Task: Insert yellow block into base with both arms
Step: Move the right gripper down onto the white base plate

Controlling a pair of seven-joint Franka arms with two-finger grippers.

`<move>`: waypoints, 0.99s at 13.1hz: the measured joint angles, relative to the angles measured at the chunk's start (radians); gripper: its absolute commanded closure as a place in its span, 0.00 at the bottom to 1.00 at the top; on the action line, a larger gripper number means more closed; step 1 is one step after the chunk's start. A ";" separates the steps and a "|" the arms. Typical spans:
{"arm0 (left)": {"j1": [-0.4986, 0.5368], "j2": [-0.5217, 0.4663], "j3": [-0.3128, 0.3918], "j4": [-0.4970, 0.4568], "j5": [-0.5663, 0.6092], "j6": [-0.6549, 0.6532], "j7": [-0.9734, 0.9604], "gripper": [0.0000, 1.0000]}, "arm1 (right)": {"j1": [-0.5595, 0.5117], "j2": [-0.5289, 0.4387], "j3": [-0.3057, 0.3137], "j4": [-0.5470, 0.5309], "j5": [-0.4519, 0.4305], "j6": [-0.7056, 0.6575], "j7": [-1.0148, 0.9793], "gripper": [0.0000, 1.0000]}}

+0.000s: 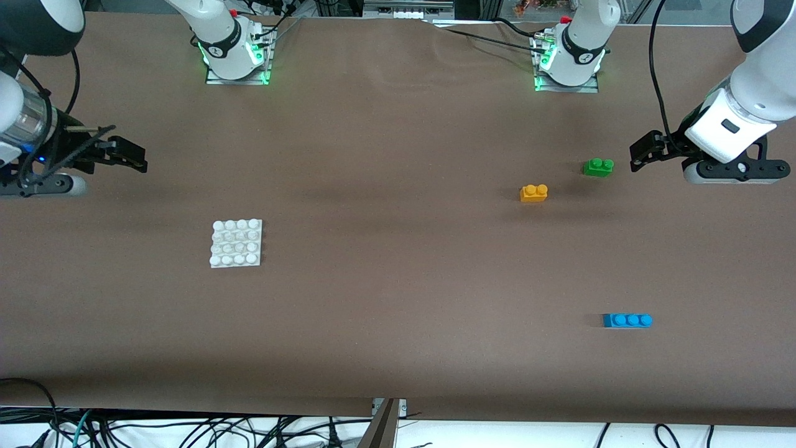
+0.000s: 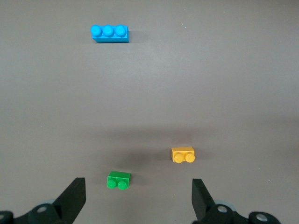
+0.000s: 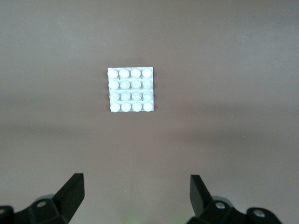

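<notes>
Right of centre: yellow block [image 1: 533, 193] lying untouched | left gripper [image 1: 640, 154], right gripper [image 1: 127, 155] hovering wide | be centring fingers squarely across block, avoiding green brick [image 1: 598, 167] | base [image 1: 236, 243] waiting.

A green brick [image 1: 598, 167] sits on the brown table [image 1: 398, 298], toward the left arm's end. A blue three-stud brick [image 1: 627, 320] lies well apart from the green brick, nearer the front camera.
</notes>
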 measured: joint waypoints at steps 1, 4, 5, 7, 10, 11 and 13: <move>0.000 0.002 0.000 0.001 0.000 0.000 0.000 0.00 | 0.001 0.019 0.001 -0.014 0.000 0.034 0.002 0.00; 0.000 0.005 0.000 0.005 0.000 0.000 0.000 0.00 | 0.002 0.093 0.002 -0.142 0.000 0.300 0.045 0.00; 0.000 0.006 0.000 0.006 0.000 0.000 0.000 0.00 | 0.002 0.119 0.002 -0.195 0.000 0.397 0.068 0.00; 0.000 0.006 0.000 0.006 0.000 0.000 0.000 0.00 | 0.003 0.172 0.003 -0.284 0.001 0.572 0.097 0.00; 0.000 0.007 0.000 0.007 0.000 0.000 0.000 0.00 | 0.004 0.253 0.005 -0.361 0.013 0.776 0.118 0.00; 0.000 0.007 0.000 0.007 0.000 0.000 0.000 0.00 | 0.004 0.276 0.005 -0.386 0.022 0.839 0.119 0.00; 0.000 0.007 0.000 0.007 0.000 0.000 0.000 0.00 | 0.004 0.311 0.005 -0.447 0.029 0.962 0.122 0.00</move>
